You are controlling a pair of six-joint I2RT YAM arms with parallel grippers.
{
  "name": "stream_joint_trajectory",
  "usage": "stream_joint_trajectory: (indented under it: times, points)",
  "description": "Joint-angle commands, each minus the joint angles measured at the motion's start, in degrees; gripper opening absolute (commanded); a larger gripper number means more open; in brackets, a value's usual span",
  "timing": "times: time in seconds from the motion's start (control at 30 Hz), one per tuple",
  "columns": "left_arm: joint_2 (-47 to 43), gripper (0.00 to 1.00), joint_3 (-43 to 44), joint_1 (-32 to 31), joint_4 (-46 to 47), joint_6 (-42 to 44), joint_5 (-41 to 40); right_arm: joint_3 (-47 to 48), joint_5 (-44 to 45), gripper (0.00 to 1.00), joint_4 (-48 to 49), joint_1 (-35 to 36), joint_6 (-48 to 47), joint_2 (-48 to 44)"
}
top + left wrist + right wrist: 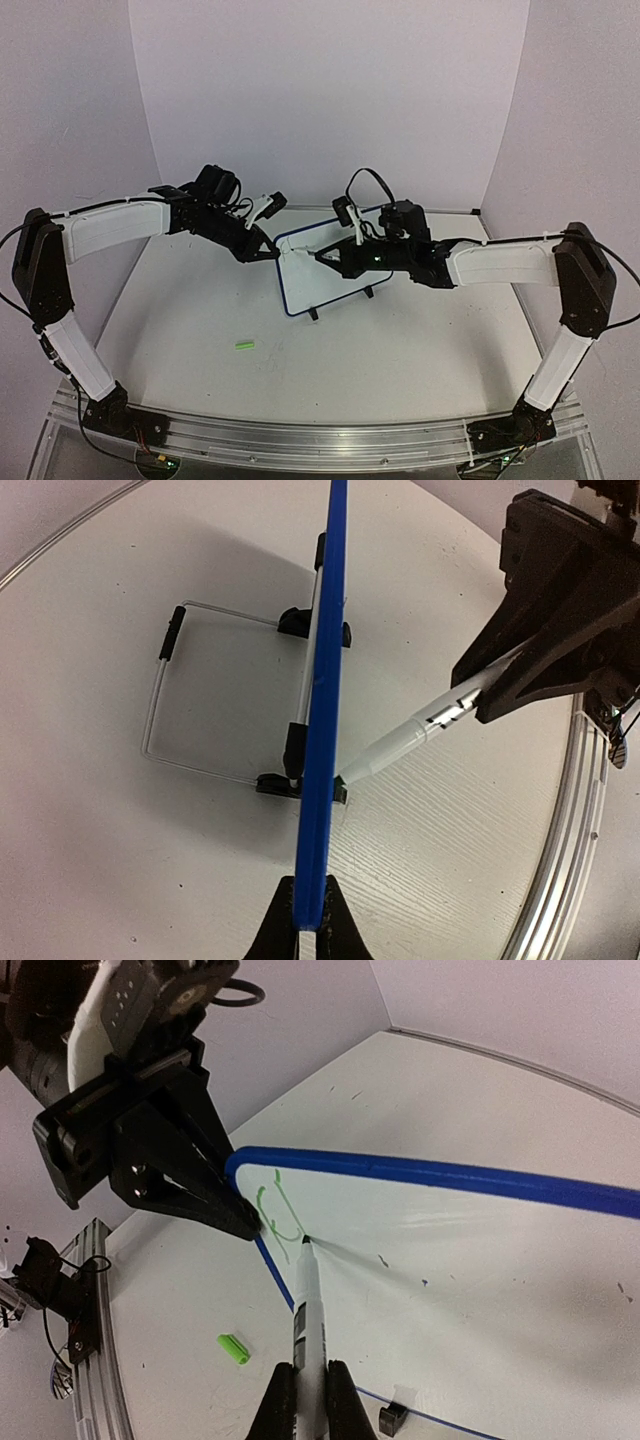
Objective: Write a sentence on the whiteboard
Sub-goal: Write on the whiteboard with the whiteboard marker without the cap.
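L tool (262, 252) clamped on whiteboard (312, 282) edge | R tool (310, 1388) clamped on marker (305, 1305), tip on its face by green marks (275, 1210) | cap (245, 346) on bench (400, 350)

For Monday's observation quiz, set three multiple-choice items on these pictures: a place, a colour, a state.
1. Where is the small green plastic cap? A. on the white tabletop B. on an arm C. on the wall
2. Marks on the blue-rimmed white rectangular board are: A. red B. green C. black
3. The right tool is: A. open B. shut on the board's rim C. shut on the white marker pen
Key: 1A, it lies on the tabletop; 2B, green strokes near the corner; 3C, its fingers clamp the pen.
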Motion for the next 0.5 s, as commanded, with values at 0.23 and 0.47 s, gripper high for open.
stream_joint_trajectory:
  times: [0.23,0.47]
  points:
    - [0.88,0.0,1.17,-0.63,-1.5,1.61,-0.97,-1.7,1.59,0.0,1.62,-0.2,1.07,0.76]
    - [0.85,0.0,1.08,-0.64,-1.49,1.75,-1.2,-1.72,1.5,0.0,1.65,-0.19,1.35,1.66]
